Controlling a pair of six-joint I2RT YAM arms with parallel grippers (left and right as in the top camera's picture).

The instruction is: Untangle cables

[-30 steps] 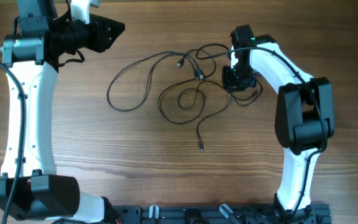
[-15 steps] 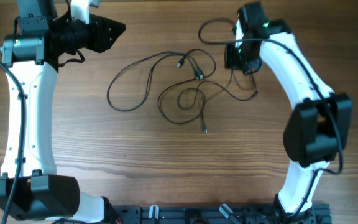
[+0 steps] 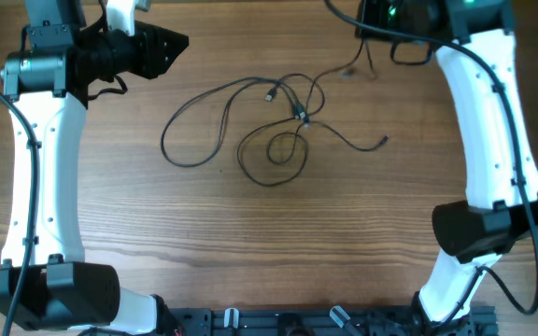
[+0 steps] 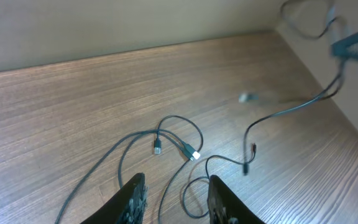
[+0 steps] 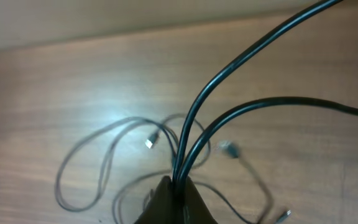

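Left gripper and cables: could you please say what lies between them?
Only bare table lies between the left gripper and the cables, as the overhead view shows.

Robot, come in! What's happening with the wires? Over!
Right gripper shut on cable strands, held high. Left gripper open, empty. Other cables loosely looped and overlapping. Nothing blocking.
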